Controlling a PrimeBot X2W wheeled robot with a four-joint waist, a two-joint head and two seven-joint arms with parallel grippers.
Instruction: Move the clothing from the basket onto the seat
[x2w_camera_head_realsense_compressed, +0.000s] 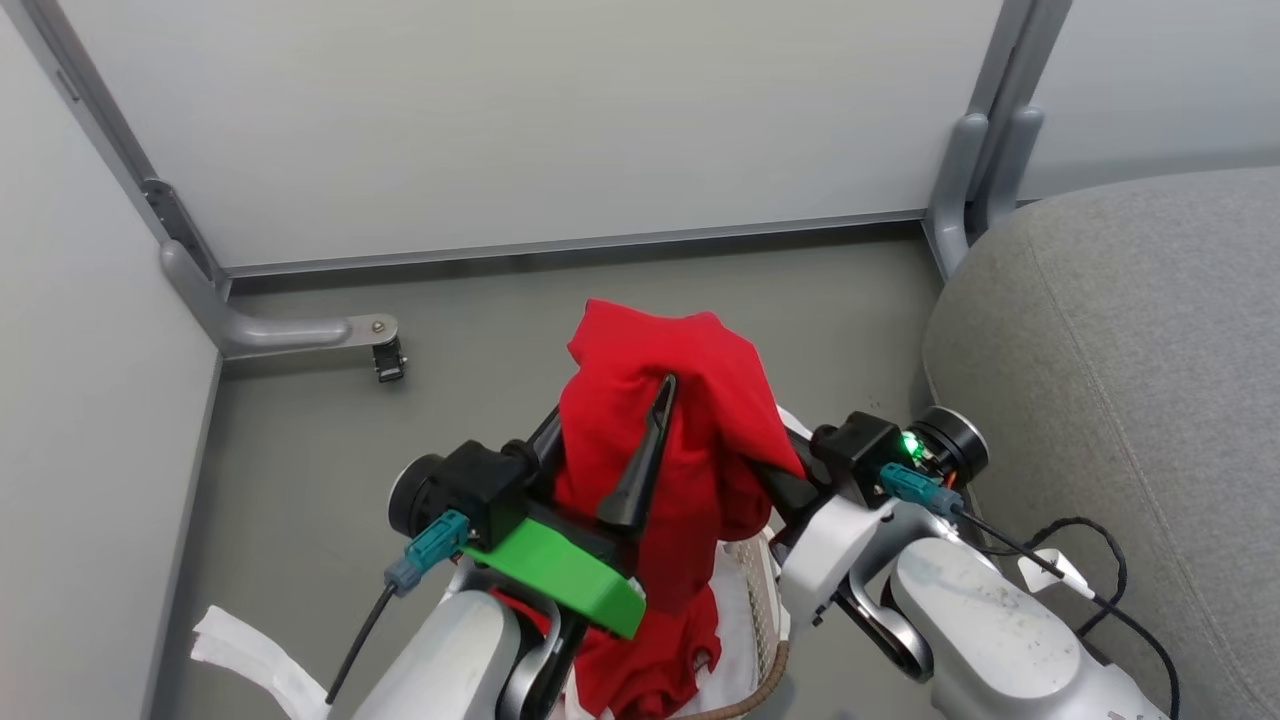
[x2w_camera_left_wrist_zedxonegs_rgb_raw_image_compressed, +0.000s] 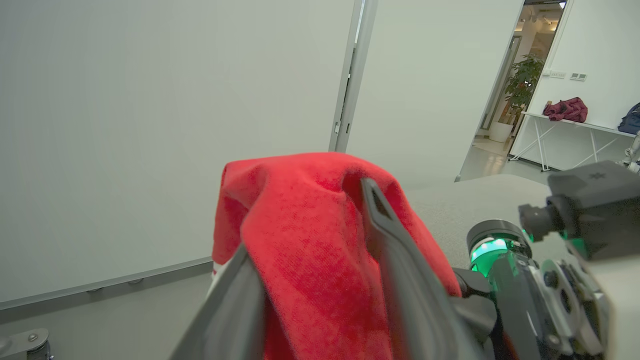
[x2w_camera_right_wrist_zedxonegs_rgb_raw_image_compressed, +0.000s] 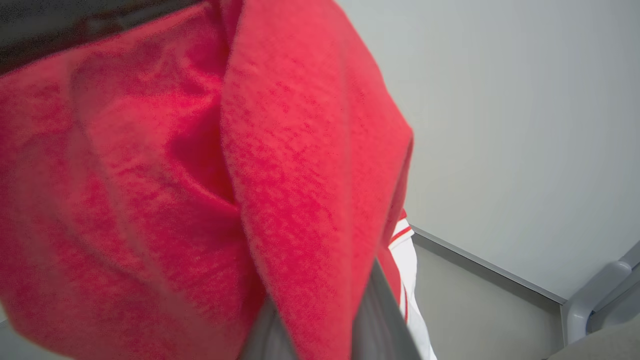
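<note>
bright even indoor light, soft shadows, wrist views bowed at edges; near clothing (x2w_camera_right_wrist_zedxonegs_rgb_raw_image_compressed: 150, 200) blurred

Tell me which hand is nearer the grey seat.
Right. The right hand is just left of the seat, its fingers tucked under the clothing. The left hand is farther left, across the clothing from the seat.

We see our left hand (x2w_camera_left_wrist_zedxonegs_rgb_raw_image_compressed: 306, 216) opening on a red garment (x2w_camera_left_wrist_zedxonegs_rgb_raw_image_compressed: 300, 280), the cloth loose between its two dark fingers (x2w_camera_left_wrist_zedxonegs_rgb_raw_image_compressed: 395, 260) and draped over their tips. Beside it, the right arm's wrist (x2w_camera_left_wrist_zedxonegs_rgb_raw_image_compressed: 530, 285) glows green before the grey seat (x2w_camera_left_wrist_zedxonegs_rgb_raw_image_compressed: 465, 202)
</note>
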